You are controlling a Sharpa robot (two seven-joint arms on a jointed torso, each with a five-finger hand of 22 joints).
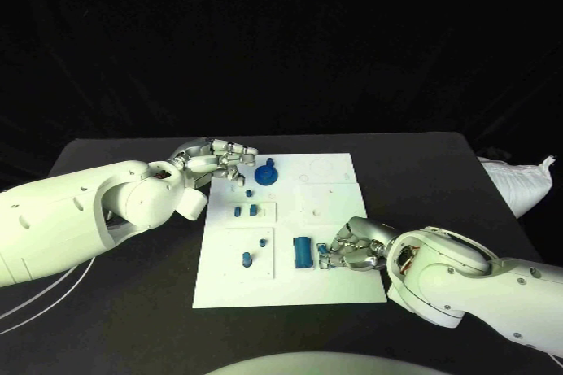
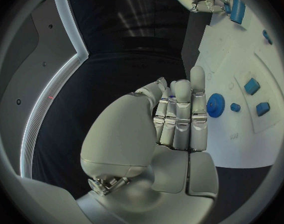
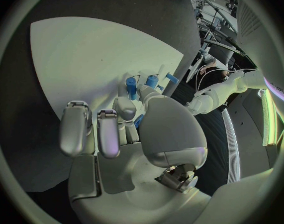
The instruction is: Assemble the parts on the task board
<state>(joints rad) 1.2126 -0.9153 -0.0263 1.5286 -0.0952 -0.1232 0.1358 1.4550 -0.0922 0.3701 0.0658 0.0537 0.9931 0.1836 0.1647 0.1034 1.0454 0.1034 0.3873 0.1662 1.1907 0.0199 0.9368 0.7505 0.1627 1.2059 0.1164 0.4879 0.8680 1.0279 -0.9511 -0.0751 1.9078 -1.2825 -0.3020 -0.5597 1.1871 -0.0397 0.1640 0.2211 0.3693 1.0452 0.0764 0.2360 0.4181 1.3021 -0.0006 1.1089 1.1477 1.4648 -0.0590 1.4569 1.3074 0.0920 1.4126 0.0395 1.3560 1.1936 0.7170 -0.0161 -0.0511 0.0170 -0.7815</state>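
The white task board (image 1: 307,285) lies in the middle of the black table. A blue gear (image 1: 268,175) sits near its far left corner, and my left hand (image 1: 223,159) hovers just beside it, fingers stretched out side by side (image 2: 179,115) with nothing in them; the gear (image 2: 215,104) lies next to the fingertips. My right hand (image 1: 355,250) is over the board's near right part, beside an upright blue block (image 1: 303,251). Its thumb and a finger pinch a small blue part (image 3: 140,121).
Several small blue parts lie in the recesses on the board's left half (image 1: 246,211), (image 1: 246,257). Black table (image 1: 129,310) surrounds the board. A white cloth-like object (image 1: 522,180) lies at the table's right edge.
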